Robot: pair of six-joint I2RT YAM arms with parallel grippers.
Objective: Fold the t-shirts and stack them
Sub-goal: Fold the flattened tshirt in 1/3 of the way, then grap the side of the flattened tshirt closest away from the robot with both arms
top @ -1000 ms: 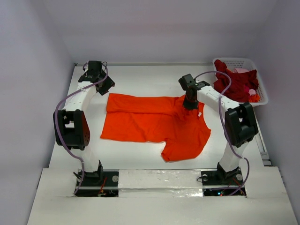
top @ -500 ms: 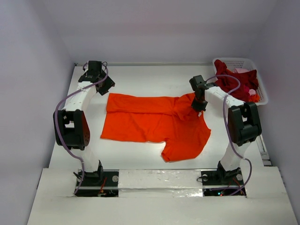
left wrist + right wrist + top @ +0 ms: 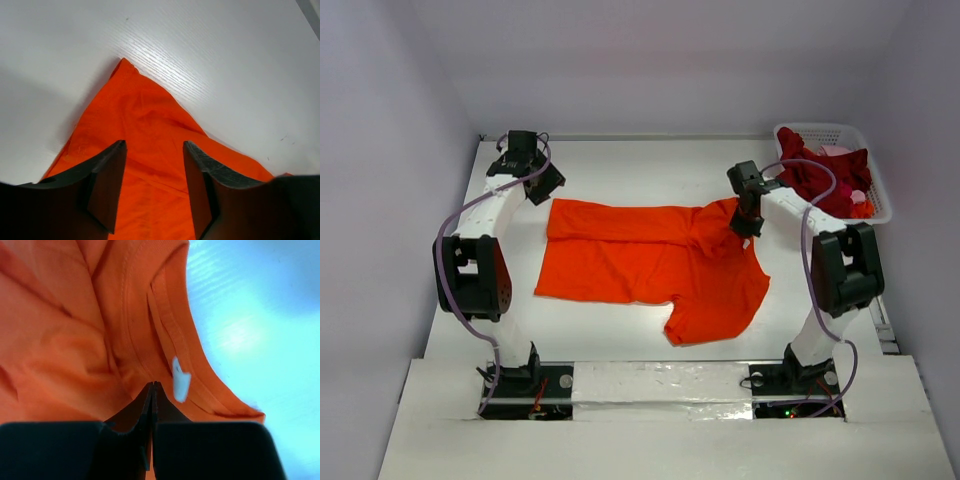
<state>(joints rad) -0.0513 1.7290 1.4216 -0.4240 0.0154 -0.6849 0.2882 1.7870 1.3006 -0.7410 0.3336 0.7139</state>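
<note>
Orange t-shirt (image 3: 640, 265): spread mid-table with its long axis running left to right; one lobe juts toward the near edge on the right, and the far strip looks folded over.
Right gripper (image 3: 152, 385): at the shirt's far-right end, fingers pressed together, holding nothing, above the cloth just beside the collar and its white neck label (image 3: 180, 377).
Left gripper (image 3: 154, 147): above the far-left corner, fingers apart, holding nothing; the corner's point lies beyond the tips.
Key relation: each arm has its own far end of the shirt, so a fold would likely travel toward the near edge, across the long axis.
Basket (image 3: 876, 172): far right, holding a dark red shirt (image 3: 820, 175) and a pink one (image 3: 835, 152).
Table (image 3: 650, 165): white, smooth, with bare space beyond the shirt.
Room: plain pale walls close on the left, right and far sides.
</note>
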